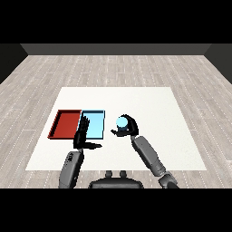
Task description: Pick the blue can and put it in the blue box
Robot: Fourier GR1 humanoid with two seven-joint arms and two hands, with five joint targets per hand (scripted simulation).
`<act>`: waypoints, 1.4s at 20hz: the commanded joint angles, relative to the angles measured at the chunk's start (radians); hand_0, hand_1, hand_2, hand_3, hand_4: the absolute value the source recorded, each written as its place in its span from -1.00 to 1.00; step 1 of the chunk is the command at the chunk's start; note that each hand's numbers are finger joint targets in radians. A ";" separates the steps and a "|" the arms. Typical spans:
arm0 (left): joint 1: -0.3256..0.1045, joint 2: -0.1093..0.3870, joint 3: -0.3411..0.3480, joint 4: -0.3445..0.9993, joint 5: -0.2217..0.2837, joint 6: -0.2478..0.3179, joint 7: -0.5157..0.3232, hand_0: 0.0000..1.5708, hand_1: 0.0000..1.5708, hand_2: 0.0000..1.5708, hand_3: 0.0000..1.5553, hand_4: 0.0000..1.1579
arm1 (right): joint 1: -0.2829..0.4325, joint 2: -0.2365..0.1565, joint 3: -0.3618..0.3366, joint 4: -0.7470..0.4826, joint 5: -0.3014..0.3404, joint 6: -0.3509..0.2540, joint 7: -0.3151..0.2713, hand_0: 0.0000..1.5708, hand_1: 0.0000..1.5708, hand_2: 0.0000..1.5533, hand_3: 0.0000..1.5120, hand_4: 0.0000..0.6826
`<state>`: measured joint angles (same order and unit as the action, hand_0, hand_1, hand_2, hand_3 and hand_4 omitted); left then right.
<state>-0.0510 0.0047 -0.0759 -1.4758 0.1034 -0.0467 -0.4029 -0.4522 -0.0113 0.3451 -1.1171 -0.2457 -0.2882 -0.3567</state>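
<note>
The blue can [121, 122] is light blue and sits inside my right hand [128, 128], whose fingers and thumb curl round it. Hand and can are a short way right of the light blue tray [97, 118], about level with its front half. The can appears lifted off the table, though I cannot be sure. My left hand [82, 136] is open with straight fingers pointing away from me. It overlaps the front left corner of the light blue tray and holds nothing.
A red tray [65, 123] lies directly left of the light blue tray, the two touching side by side. The white table [149, 104] stretches far behind and to the right of the trays. Its front edge runs under my forearms.
</note>
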 commanded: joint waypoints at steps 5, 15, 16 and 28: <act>-0.069 -0.005 -0.051 0.045 0.004 0.032 0.060 -1.00 -1.00 -1.00 -1.00 -1.00 | -0.011 -0.005 -0.101 -0.066 0.060 0.086 0.045 0.82 0.82 0.87 0.88 0.94; -0.143 -0.005 -0.198 0.164 0.030 0.154 0.010 -1.00 -1.00 -1.00 -1.00 -1.00 | -0.065 -0.003 -0.122 -0.094 0.076 0.103 0.106 0.82 0.82 0.85 0.86 0.95; -0.158 -0.005 -0.240 0.164 0.019 0.210 0.032 -1.00 -1.00 -1.00 -1.00 -1.00 | -0.044 -0.041 -0.147 -0.073 0.041 0.171 0.057 0.81 0.81 0.85 0.86 0.95; -0.257 -0.005 -0.280 0.342 0.126 0.239 -0.004 -1.00 -1.00 -1.00 -1.00 -1.00 | 0.014 0.011 -0.047 -0.215 0.077 0.092 0.102 0.79 0.79 0.85 0.86 0.96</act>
<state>-0.3224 0.0002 -0.3281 -1.1656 0.2112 0.1813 -0.3750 -0.4753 -0.0036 0.2576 -1.2398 -0.1667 -0.1717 -0.2838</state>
